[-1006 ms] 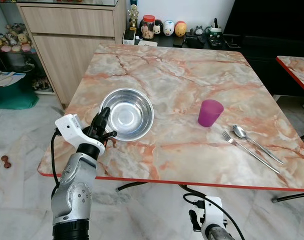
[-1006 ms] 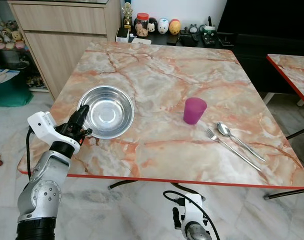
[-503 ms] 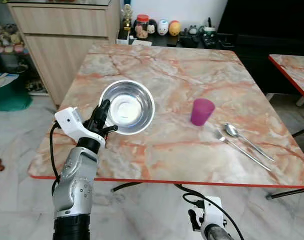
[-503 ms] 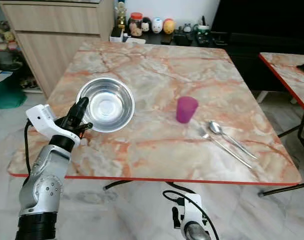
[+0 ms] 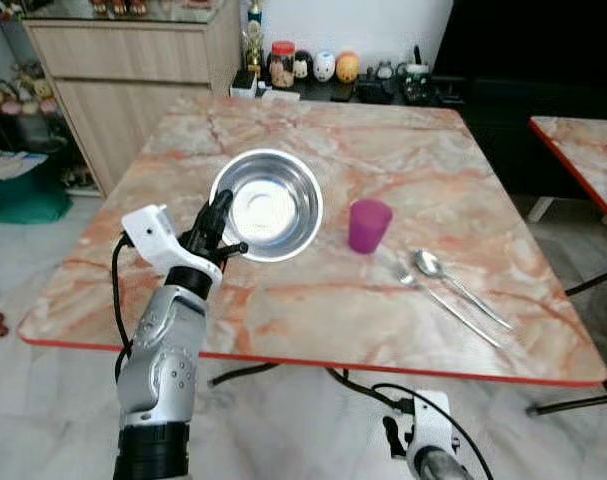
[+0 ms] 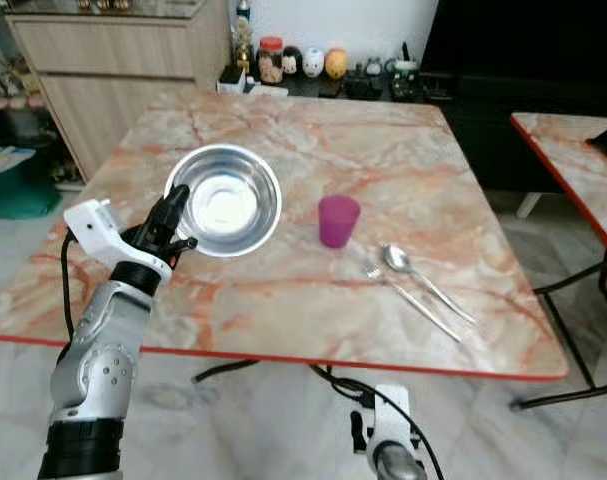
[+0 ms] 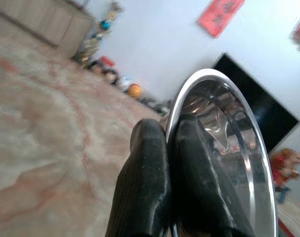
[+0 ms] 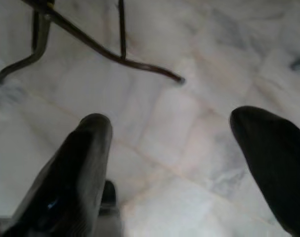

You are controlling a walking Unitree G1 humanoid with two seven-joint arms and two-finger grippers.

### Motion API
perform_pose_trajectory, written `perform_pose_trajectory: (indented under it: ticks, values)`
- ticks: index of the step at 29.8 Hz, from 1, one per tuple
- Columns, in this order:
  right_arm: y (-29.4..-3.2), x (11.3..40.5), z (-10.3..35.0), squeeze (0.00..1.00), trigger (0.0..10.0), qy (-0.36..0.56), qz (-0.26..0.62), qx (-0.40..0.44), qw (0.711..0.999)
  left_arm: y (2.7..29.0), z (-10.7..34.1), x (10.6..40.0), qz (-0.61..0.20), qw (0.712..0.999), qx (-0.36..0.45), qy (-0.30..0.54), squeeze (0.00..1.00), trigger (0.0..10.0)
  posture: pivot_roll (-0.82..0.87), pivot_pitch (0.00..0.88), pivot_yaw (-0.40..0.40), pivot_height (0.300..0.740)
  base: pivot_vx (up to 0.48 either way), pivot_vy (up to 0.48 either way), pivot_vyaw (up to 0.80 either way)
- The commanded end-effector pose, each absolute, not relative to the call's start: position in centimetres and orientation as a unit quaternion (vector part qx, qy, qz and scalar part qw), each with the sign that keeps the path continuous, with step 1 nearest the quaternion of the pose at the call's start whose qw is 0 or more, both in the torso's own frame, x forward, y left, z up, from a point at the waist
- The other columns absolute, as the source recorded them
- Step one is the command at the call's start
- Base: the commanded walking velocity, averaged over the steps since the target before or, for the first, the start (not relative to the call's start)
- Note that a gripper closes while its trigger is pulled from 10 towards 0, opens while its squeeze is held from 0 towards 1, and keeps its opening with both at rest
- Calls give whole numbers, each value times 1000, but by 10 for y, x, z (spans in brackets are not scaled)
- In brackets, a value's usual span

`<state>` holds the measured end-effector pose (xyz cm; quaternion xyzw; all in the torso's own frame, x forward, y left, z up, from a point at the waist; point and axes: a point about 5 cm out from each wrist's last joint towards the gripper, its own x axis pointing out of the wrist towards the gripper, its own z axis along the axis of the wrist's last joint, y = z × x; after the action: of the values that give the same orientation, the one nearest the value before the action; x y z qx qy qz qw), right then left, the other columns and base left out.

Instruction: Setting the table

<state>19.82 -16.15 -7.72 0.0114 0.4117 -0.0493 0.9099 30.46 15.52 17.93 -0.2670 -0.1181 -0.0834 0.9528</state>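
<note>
Steel bowl (image 5: 268,203): held off the marble table (image 5: 313,300), tipped so its open face turns toward the camera, above the table's left-centre part. Left wrist view shows the rim (image 7: 189,94) pinched edge-on, one black finger (image 7: 145,182) outside the wall, the other inside the bowl.

Left gripper (image 5: 219,222): clenched on the bowl's near-left rim, fingers almost together with only the thin metal wall between them. Silver forearm rises from below the table's near edge.

Right gripper (image 8: 169,148): hangs low beside the robot, fingers spread wide, holding nothing; marble floor (image 8: 189,59) and a dark table foot (image 8: 115,54) lie beyond it.

Relative to the left gripper: purple cup (image 5: 369,225) upright on the table to its right, just beside the bowl's far-right rim in the picture. Further right and nearer the robot, a fork (image 5: 448,310) and spoon (image 5: 453,285) lie side by side, well apart from the gripper. Beyond the gripper, past the table's far edge, a row of small jars and figurines (image 5: 313,66); a wooden cabinet (image 5: 133,70) beyond and to the left.

Change vs. 1.0 s ago: bowl then was already held tipped off the table with the gripper at its near-left rim; 0.5 s ago still lifted and tilted. Now carried closer to the cup. Whole scene has shifted in frame, so the camera moved too
</note>
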Motion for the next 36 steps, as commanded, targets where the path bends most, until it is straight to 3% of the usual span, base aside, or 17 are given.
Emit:
perform_pose_trajectory:
  ticks: [1,36]
  values:
    - [-166,198,-77,0,10000,412,-58,15,909,148,186,306,-96,951,-265,-130,0,10000,-24,0,-70,740,0,-349,0]
    - [-163,193,-80,0,10000,420,-54,21,906,147,192,307,-101,951,-258,-140,0,10000,-31,0,-58,740,0,-366,0]
